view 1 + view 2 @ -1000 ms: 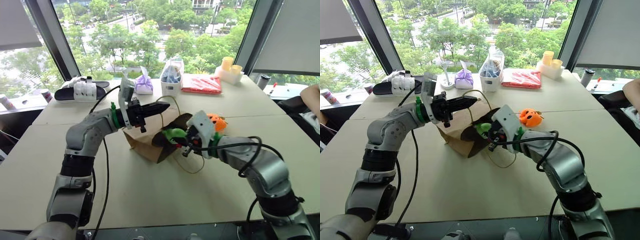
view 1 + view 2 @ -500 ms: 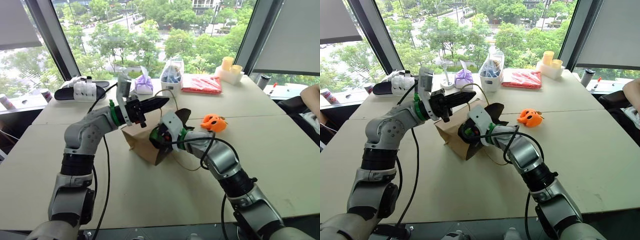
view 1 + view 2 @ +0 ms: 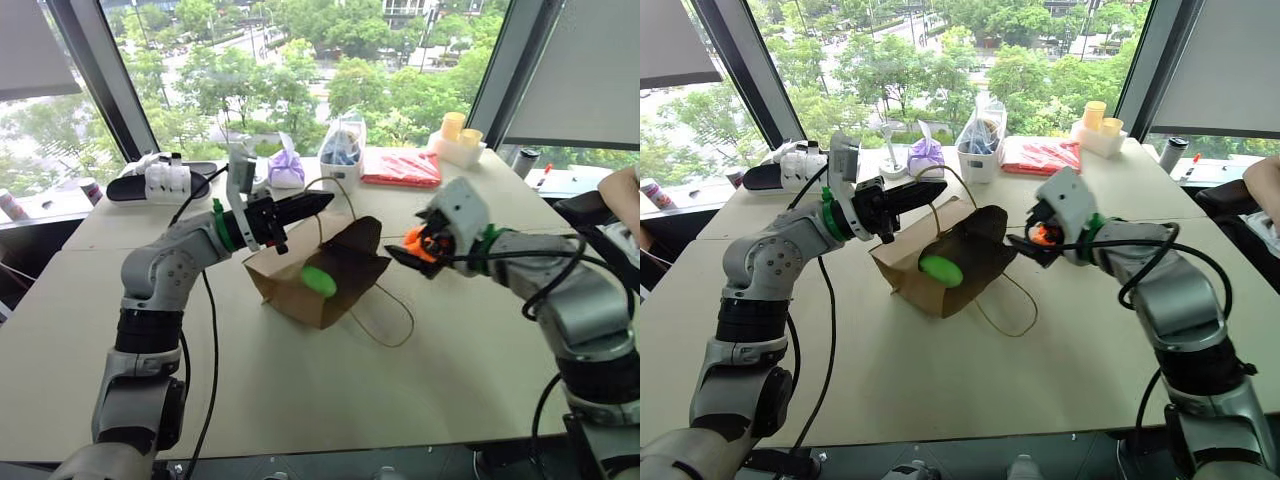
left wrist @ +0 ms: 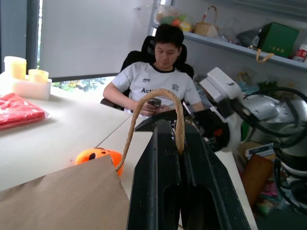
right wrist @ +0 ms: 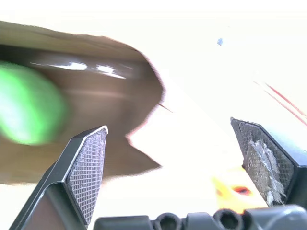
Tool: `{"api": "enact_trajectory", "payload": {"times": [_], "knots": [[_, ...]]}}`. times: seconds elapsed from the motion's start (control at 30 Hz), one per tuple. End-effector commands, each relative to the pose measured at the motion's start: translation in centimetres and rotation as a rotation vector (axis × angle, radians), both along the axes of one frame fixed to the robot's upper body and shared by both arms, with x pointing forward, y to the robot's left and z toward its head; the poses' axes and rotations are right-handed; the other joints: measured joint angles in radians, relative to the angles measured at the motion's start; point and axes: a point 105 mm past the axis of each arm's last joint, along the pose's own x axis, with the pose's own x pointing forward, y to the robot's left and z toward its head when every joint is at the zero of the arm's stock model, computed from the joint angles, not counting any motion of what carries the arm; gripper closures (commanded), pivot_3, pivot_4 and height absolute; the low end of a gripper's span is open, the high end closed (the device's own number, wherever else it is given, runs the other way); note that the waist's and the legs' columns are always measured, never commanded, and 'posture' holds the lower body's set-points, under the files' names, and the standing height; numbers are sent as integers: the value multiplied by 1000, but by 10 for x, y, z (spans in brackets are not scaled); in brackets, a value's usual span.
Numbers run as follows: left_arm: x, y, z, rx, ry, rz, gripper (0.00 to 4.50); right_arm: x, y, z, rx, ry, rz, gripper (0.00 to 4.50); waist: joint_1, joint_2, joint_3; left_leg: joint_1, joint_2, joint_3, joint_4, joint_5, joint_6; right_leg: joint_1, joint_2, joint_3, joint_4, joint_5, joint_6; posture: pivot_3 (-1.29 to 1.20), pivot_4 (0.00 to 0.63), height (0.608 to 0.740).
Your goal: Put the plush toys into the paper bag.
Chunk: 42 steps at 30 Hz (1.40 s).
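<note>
Paper bag (image 3: 318, 280) lies on its side mid-worktop (image 3: 300, 390), mouth turned toward the robot's right, one loop handle (image 3: 385, 315) trailing flat on the surface. The other handle (image 4: 158, 112) is lifted and pinched in the left claw (image 3: 318, 203), fingers pressed together on the twisted paper, holding the bag's upper lip raised.

Green plush toy (image 3: 319, 281) sits in the bag's opening, resting on the lower inside wall.

Right claw (image 3: 412, 255) hangs to the right of the bag, apart from it, fingers (image 5: 88, 172) spread wide and holding nothing. Orange plush toy (image 3: 425, 243) is just behind this claw on the worktop; whether a finger brushes it is hard to make out, though it looks like a small gap.

Far edge of the worktop: purple bundle (image 3: 287, 168), white basket (image 3: 343, 158), red packet (image 3: 402, 167), yellow cups (image 3: 460, 130). A seated person (image 4: 156, 76) shows in the left wrist view.
</note>
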Motion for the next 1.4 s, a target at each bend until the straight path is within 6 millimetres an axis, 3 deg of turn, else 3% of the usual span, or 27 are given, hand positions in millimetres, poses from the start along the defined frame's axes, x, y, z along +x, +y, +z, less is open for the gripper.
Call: {"api": "enact_trajectory", "payload": {"times": [0.03, 0.23, 0.47, 0.57, 0.8, 0.83, 0.9, 1.0, 1.17, 1.4], "knots": [[-5, 2, 14, -27, -56, -8, 4500, 26, -20, -5, 37, -36, -94, 66, 0, 0, 0, 1, 0, 2, 0, 0, 0, 0, 0, 0, 0, 0, 0, 0, 150, 740], [-7, 0, 12, -15, -65, -11, 4500, 85, -45, -60, 4, -30, -254, 66, -2, 0, 0, 1, 2, 7, 0, 3, -5, -1, 0, 1, 0, 0, 0, 0, 150, 740], [-12, 2, 10, 4, -80, 6, 4500, 109, -52, -86, -72, -45, -356, 66, -10, 0, 0, 1, 4, 9, -2, 3, -5, -2, 0, 2, -1, 0, -1, 0, 150, 740], [-12, 3, 10, 1, -84, 18, 4500, 111, -53, -84, -58, -48, -375, 898, -17, 0, 0, 1, 4, 8, -2, 3, -5, -1, 0, 2, -1, 0, -1, 0, 150, 740], [-11, 2, 10, -4, -81, 22, 4500, 113, -52, -67, -3, -75, -339, 4383, -30, 0, 0, 1, 4, 8, -2, 3, -5, -1, 0, 2, 0, 0, -1, 0, 150, 740], [-11, 2, 10, -5, -81, 21, 4500, 111, -50, -62, 6, -76, -309, 4383, -29, 0, 0, 1, 4, 8, -2, 3, -5, -1, 0, 2, 0, 0, -1, 0, 150, 740], [-11, 3, 11, -10, -78, 23, 4500, 97, -47, -36, 31, -116, -234, 4383, -27, 0, 0, 1, 4, 8, -2, 3, -5, -2, 0, 2, 0, 0, -1, 0, 150, 740], [-9, 5, 10, -16, -66, 24, 4500, 39, -32, -8, 10, -130, -106, 4383, -9, 1, 0, -3, 3, 5, -1, 2, -4, -5, 0, 1, 1, 0, -1, 0, 150, 740], [-6, 6, 12, -15, -63, 26, 4500, -29, 9, -3, 50, -49, 38, 4383, -6, 1, 0, -5, 5, 9, 0, 2, -4, -9, -1, 2, 1, 1, -2, 0, 150, 740], [-2, 4, 13, -12, -67, 17, 4500, -58, 59, -9, 40, 23, 192, 4383, 6, 1, 0, 0, 7, 12, 3, -1, 1, -3, 0, 1, 1, 3, -4, 0, 150, 740]]}}
